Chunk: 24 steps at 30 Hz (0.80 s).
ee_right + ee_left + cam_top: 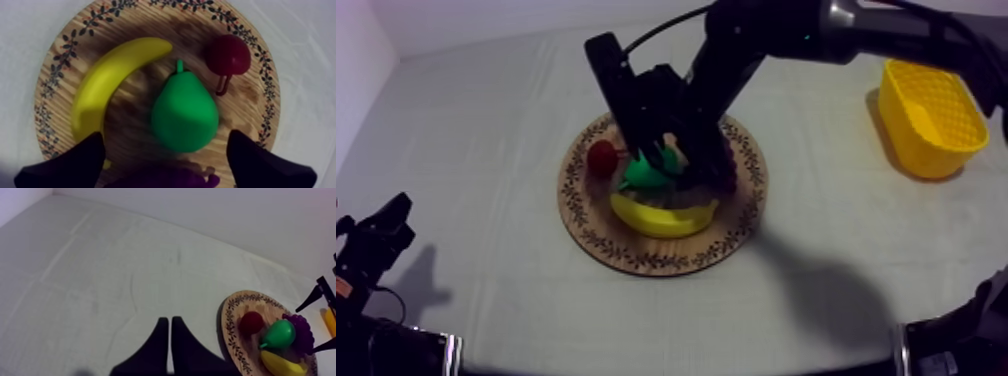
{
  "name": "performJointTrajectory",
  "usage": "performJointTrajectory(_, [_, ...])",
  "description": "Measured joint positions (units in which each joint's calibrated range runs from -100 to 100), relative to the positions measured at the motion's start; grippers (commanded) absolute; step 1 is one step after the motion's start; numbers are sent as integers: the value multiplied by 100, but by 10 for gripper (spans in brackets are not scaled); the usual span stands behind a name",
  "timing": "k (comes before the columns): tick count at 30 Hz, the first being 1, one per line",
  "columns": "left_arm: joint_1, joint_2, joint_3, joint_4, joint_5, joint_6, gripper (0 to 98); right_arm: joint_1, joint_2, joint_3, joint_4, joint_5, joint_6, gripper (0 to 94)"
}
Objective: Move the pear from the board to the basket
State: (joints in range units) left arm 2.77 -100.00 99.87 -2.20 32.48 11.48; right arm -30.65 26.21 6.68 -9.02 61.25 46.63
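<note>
Right gripper (pixel 166 134) hangs over the round wooden board (pixel 75 47), its two black fingers spread wide with nothing between them, one to each side of the pear's broad end and, as far as I can judge, not yet touching it. The green pear (pixel 185 115) lies on its side near the middle of the board, stem pointing away from the gripper, between the banana (pixel 110 75) and the small red fruit (pixel 227 54), with the bunch of grapes (pixel 297 330) just beside its broad end. Judging from this, the task is at the approach: the arm is lined up over the pear, but the grasp, the lift, the carry and the release are all left to do. The yellow basket (pixel 931 115) stands well apart from the board at the right side of the table (pixel 486 120), and nothing shows inside it from above. The board holds all four fruits. Left gripper (pixel 169 320) sits low at its own side of the cloth, well clear of the board, fingers pressed together into a narrow wedge and holding nothing.
</note>
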Motion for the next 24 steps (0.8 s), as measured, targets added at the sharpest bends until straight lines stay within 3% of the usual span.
performJointTrajectory(8, [0, 0, 0, 0, 0, 0, 1, -70, 489, -250, 160, -370, -174, 766])
performJointTrajectory(24, [0, 0, 0, 0, 0, 0, 1, -35, 1308, -926, 384, -530, -410, 723])
